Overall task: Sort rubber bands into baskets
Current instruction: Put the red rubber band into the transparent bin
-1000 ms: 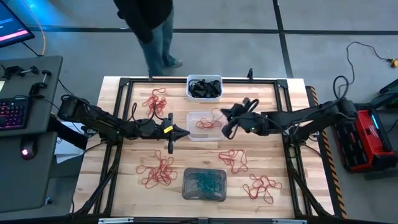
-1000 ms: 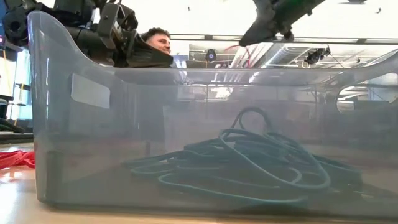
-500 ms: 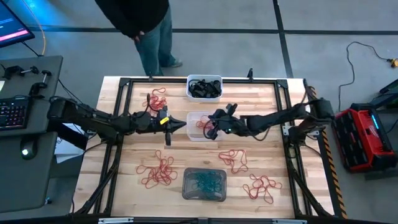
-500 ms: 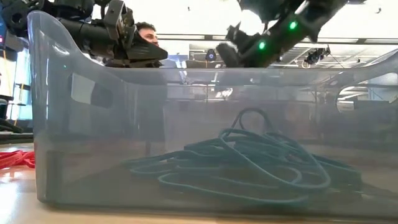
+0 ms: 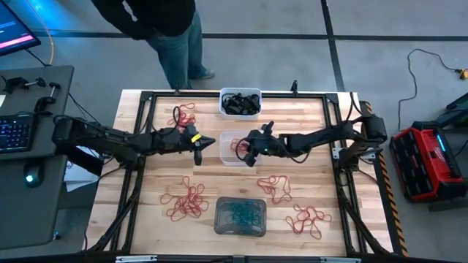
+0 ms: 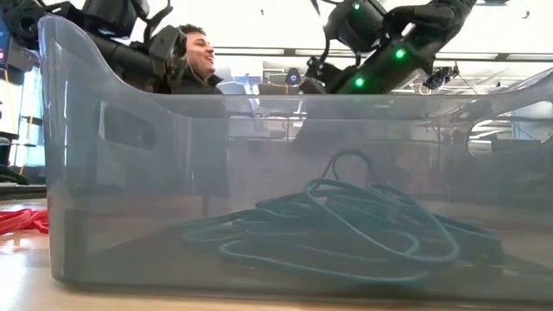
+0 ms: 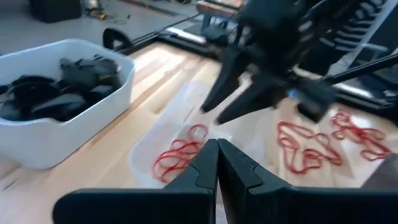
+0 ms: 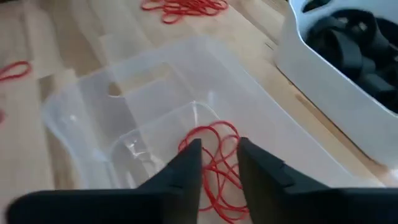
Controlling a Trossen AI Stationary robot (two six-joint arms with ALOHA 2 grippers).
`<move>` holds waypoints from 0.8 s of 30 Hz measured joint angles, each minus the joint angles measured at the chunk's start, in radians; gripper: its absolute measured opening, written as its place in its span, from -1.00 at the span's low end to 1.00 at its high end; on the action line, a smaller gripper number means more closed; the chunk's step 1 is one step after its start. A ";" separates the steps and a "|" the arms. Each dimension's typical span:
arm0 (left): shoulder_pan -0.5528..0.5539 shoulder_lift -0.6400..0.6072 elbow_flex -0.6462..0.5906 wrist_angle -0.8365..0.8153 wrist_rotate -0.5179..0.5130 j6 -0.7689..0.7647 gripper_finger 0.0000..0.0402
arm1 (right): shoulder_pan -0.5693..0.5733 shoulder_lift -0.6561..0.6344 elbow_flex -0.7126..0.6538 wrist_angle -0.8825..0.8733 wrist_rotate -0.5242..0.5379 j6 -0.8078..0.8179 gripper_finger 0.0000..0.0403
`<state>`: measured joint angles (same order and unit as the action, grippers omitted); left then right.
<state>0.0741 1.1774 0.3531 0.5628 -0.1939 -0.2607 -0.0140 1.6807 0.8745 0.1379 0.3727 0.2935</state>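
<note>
right gripper [image 8: 219, 163] hangs over the clear basket [image 8: 81, 106], its jaws a little apart with nothing between them; straight below lies a tangle of red bands [image 8: 214, 165] on the basket floor. left gripper [image 7: 217, 165] waits just beside that same basket, jaws pressed together and empty, pointing at the right gripper across it.

just beyond the right jaws stands the white basket [image 5: 240, 102], heaped with black bands [image 8: 354, 46]. farther off, nearer the table's front edge, the grey basket [image 5: 240, 217] holds teal bands [image 6: 346, 220].

as i judge it, the black and teal sorting looks done or close to it, while the red is only begun: several loose piles of red bands [image 5: 186, 202] lie on the table [image 5: 146, 219] around the jaws, one behind the left gripper, others well apart near the grey basket.

bands are thin, limp loops that knot together in clumps. baskets are rounded-rectangular plastic tubs, one opaque, one see-through, one smoky. table is pale slatted wood within a dark frame.
</note>
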 joint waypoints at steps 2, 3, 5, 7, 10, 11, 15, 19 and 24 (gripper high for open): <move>0.013 0.000 0.000 -0.022 0.000 0.000 -1.00 | 0.008 -0.010 0.007 -0.002 -0.008 -0.028 -0.41; 0.020 0.000 0.000 -0.029 0.000 0.000 -1.00 | 0.014 -0.018 0.008 -0.008 -0.009 -0.040 -0.38; 0.029 0.000 0.000 -0.046 0.000 0.000 -1.00 | 0.031 -0.041 0.008 -0.017 -0.008 -0.055 -0.38; 0.038 0.000 0.000 -0.062 0.007 0.001 -1.00 | 0.054 -0.074 0.009 -0.041 0.010 -0.062 -0.46; 0.044 0.000 0.000 -0.064 0.040 0.035 -1.00 | 0.096 -0.126 0.010 -0.095 0.066 -0.082 -0.72; 0.044 0.000 0.000 -0.064 0.051 0.042 -1.00 | 0.111 -0.144 0.010 -0.119 0.083 -0.088 -0.84; 0.042 0.000 0.000 -0.063 0.063 0.073 -1.00 | 0.166 -0.212 0.010 -0.192 0.102 -0.080 -0.92; 0.042 0.000 0.000 -0.063 0.107 0.121 -1.00 | 0.224 -0.258 0.010 -0.234 0.107 -0.059 -0.95; 0.012 0.000 0.000 -0.077 0.190 0.150 -1.00 | 0.305 -0.282 0.010 -0.289 0.105 -0.048 -0.97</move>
<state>0.0856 1.1778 0.3531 0.4858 -0.0040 -0.1109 0.2912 1.3986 0.8841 -0.1513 0.4774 0.2455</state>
